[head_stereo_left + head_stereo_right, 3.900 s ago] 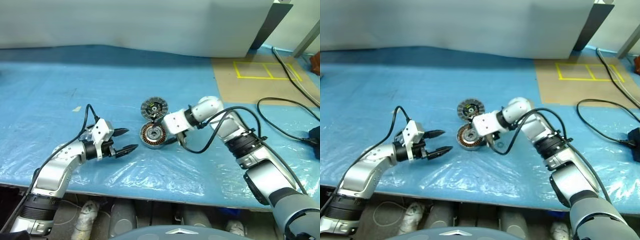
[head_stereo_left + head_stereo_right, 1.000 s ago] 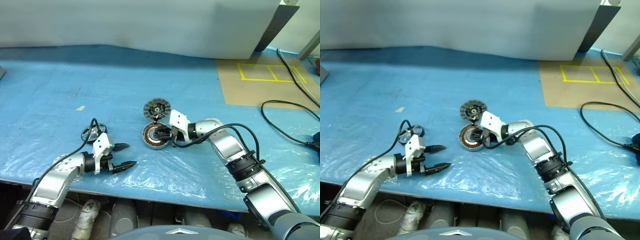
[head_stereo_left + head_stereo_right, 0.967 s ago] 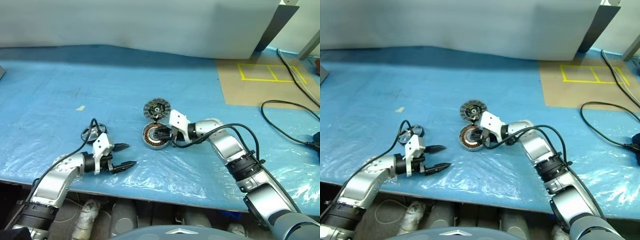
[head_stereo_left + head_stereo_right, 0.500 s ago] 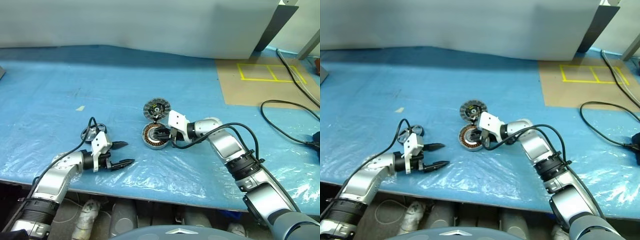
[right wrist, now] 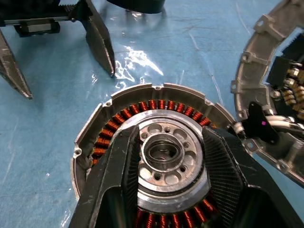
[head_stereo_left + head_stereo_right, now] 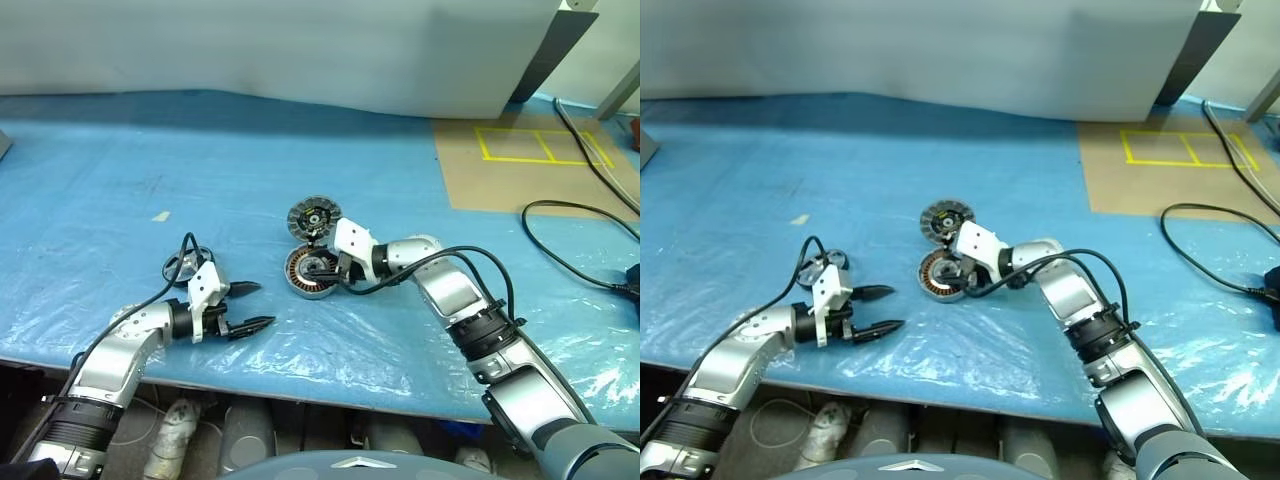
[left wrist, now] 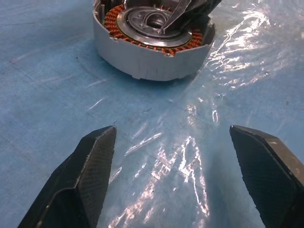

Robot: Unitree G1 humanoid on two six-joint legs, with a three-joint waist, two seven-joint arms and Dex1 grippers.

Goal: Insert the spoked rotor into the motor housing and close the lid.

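Our right gripper (image 5: 166, 190) stands parted around the central hub of the motor housing (image 5: 107, 137); left gripper (image 7: 183, 175) open. The lid (image 5: 280, 95) beside looks rigid, heavy: take its rim.

Left arm bent low at the near table edge | left gripper (image 6: 250, 307) level, pointing right, fingers spread wide, empty | right arm reaching in across centre | right gripper (image 5: 166, 156) tilted down, fingers (image 5: 118, 175) parted, flanking the hub
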